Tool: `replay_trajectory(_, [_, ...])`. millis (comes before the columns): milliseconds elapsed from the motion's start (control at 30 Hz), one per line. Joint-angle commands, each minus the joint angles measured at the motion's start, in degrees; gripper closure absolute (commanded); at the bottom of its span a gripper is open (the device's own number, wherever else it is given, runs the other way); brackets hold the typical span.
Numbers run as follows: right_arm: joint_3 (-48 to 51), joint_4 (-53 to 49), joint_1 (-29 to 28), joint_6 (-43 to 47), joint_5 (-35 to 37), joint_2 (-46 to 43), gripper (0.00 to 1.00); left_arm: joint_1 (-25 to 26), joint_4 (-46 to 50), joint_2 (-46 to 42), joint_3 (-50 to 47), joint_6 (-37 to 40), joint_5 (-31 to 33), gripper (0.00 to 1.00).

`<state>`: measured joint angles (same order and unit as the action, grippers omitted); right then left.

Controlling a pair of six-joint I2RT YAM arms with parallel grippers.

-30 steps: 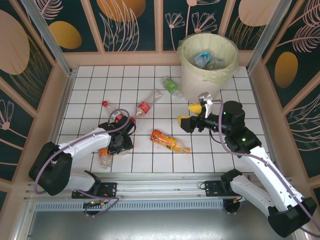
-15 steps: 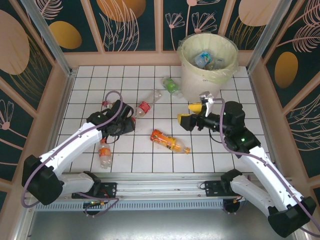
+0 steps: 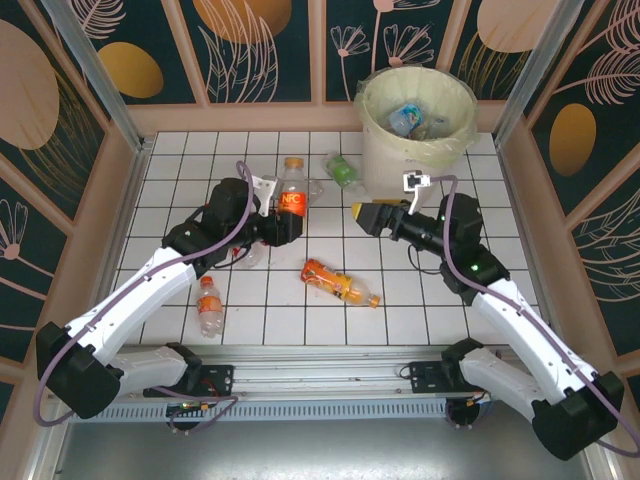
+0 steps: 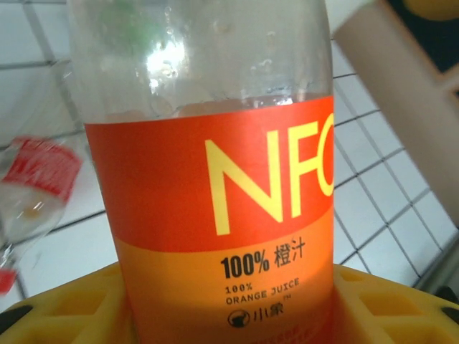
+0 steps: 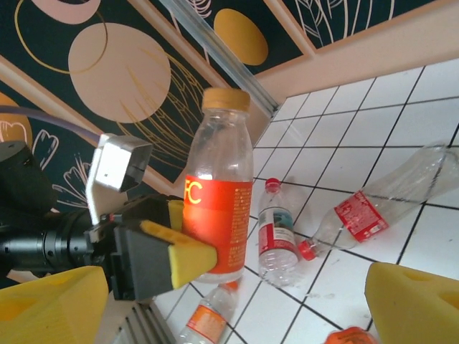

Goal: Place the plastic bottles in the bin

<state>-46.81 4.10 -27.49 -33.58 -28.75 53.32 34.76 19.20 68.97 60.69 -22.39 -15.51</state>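
The left jaws are shut tight on the clear plastic bottle with the orange label (image 3: 291, 203). They hold it upright, left of the big round white bin (image 3: 398, 165), probably to carry it there. The right jaws are wide open and empty beside the bin.

White gridded table (image 3: 170, 165) bounded left, right and far by dark leaf-patterned panels (image 3: 270, 75) in pale frames; metal rail (image 3: 320, 356) along near edge.

White tiled floor (image 3: 180, 170), seemingly floral walls (image 3: 270, 50)
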Motion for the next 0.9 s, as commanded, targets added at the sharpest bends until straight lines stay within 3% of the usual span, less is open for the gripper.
replay_trajectory(0, [-4.61,3.61,-0.34,-3.92,-3.18,3.05,0.07,-0.32,-8.77,-1.75,0.41,7.93,-8.76,0.47])
replay_trajectory(300, [-9.15,9.1,-2.59,-4.47,-9.68,12.43,0.12,-0.18,-12.64,-2.42,-3.0,9.76,-16.81,0.47])
replay_trajectory(867, [-16.23,10.54,-6.88,-1.84,-13.88,22.64,0.24,0.87,-13.0,-1.05,-3.76,9.19,-17.89,0.47])
